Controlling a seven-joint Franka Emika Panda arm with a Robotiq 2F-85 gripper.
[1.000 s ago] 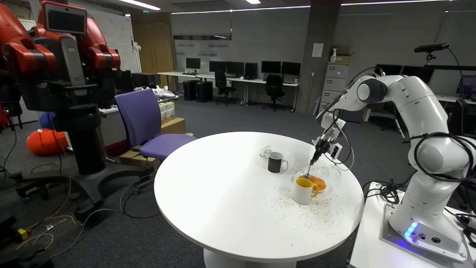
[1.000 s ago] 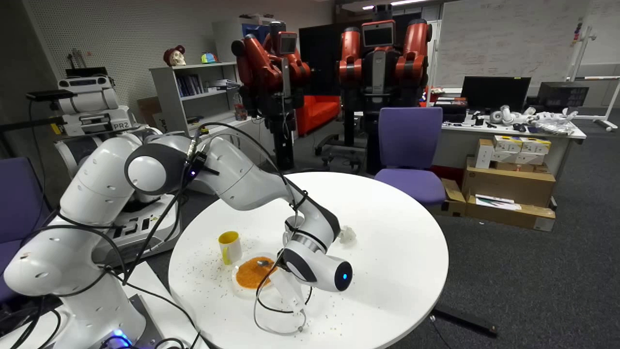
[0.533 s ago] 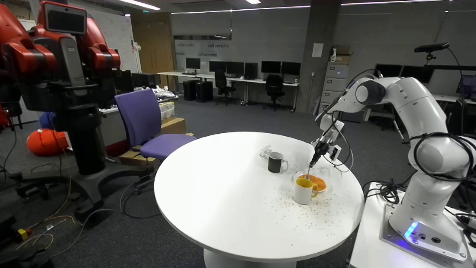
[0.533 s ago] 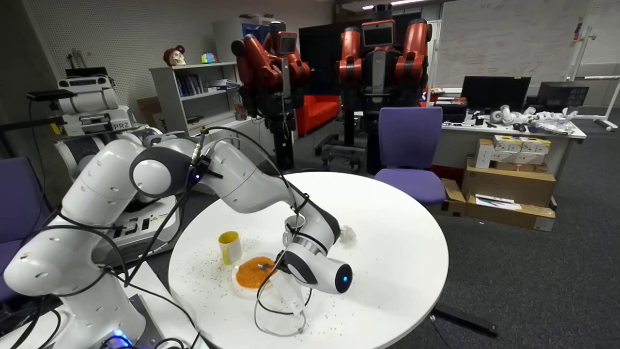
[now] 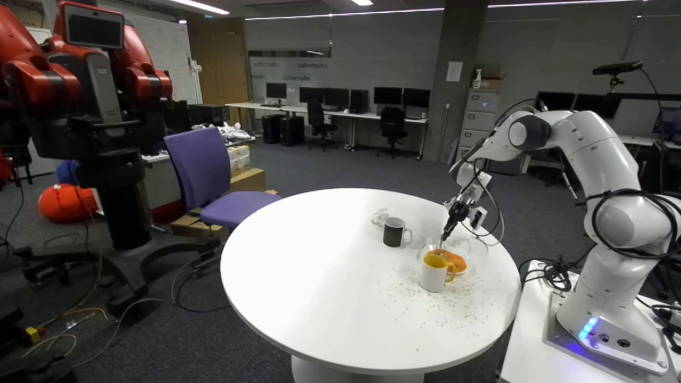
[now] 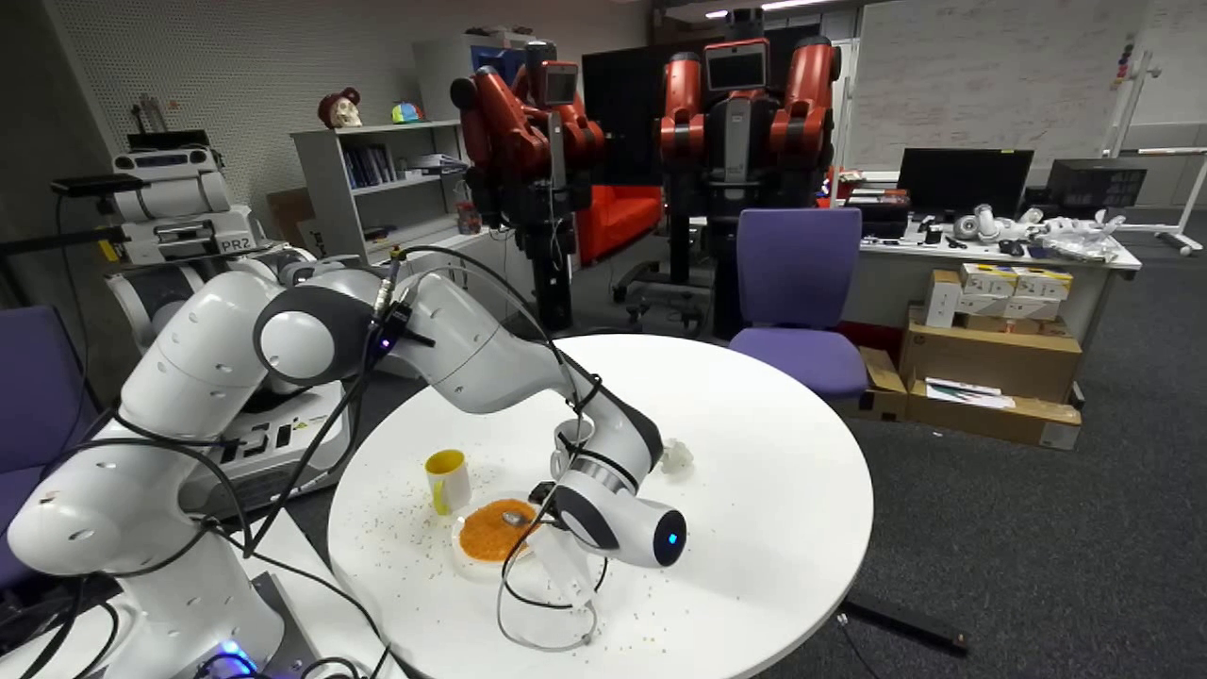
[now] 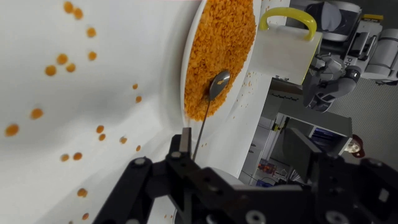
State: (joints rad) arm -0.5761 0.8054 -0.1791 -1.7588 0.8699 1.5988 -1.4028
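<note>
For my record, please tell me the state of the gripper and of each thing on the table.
gripper: open
spoon: bowl end on orange grains, ungripped
orange grains: heaped in dish, some scattered
dish: upright
yellow-handled mug: upright
dark mug: upright
clear item: looks crumpled

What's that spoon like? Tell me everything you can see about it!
The spoon looks like shiny gray metal, with a rounded end and a thin handle. Its rounded end rests on the orange grains in the white plate, and an orange bit sits on it. I can't tell which way that end faces. The handle slants past the plate's edge towards the open gripper; its far end is hidden. One finger stands close beside the handle, but I can't tell if they touch.
</note>
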